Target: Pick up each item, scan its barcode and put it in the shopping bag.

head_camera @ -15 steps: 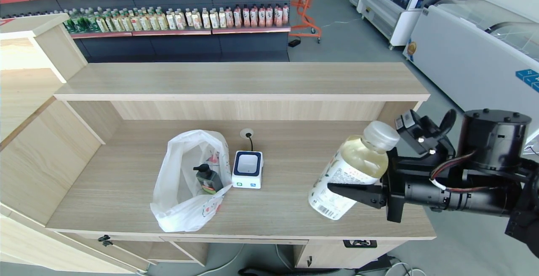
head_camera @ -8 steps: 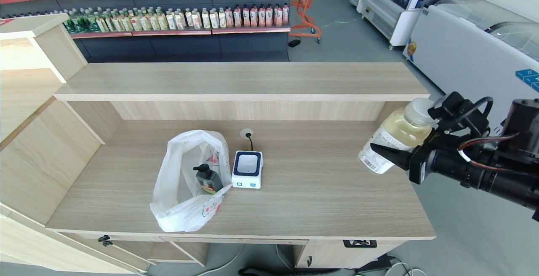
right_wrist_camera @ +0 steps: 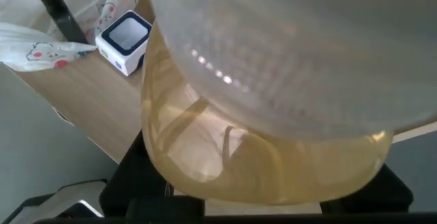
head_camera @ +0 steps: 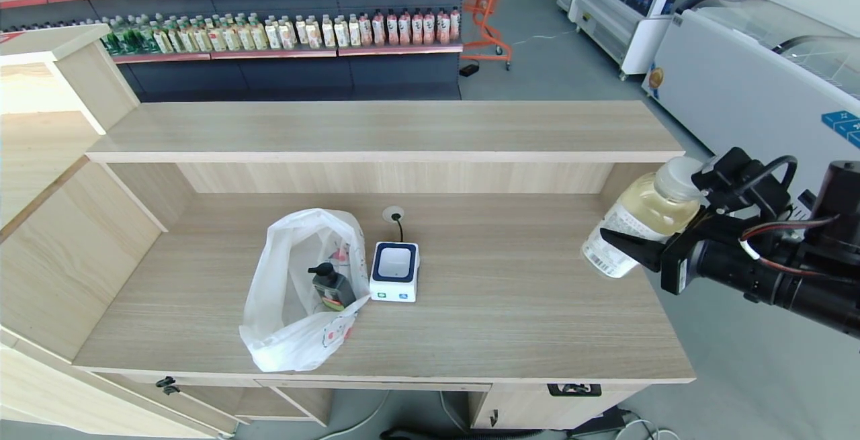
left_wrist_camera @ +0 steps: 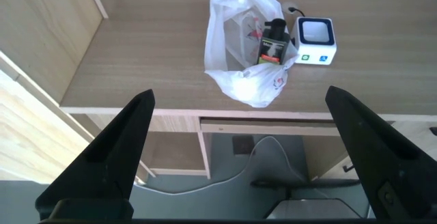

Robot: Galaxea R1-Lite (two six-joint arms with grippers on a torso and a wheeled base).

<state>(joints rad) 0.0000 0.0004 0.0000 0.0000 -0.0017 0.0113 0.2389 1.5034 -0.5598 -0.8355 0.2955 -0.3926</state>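
Far left, off the desk's front edge, the left tool (left_wrist_camera: 239, 101) hangs with its two dark fingers spread wide and nothing between them. On the wooden desk (head_camera: 510, 305) sits a limp white shopping bag (head_camera: 289, 319), mouth open, with a dark pump bottle (head_camera: 332, 285) already inside. Just beside it, on its right, is the white barcode scanner (head_camera: 395, 271), window facing up. Well apart, above the desk's right end, the right tool (head_camera: 628, 242) is clamped around a tilted bottle of pale yellow drink (head_camera: 641, 215), cap up and away, barcode near its base.

Risks, as a judgement: the bottle is round, smooth and heavy with liquid, so it could twist or slide in the grip. A slip out here may send it to the floor. The barcode might pass the scanner turned away from the window. At the bag, the soft rim could fold shut or drag — and the scanner is close enough to be knocked.
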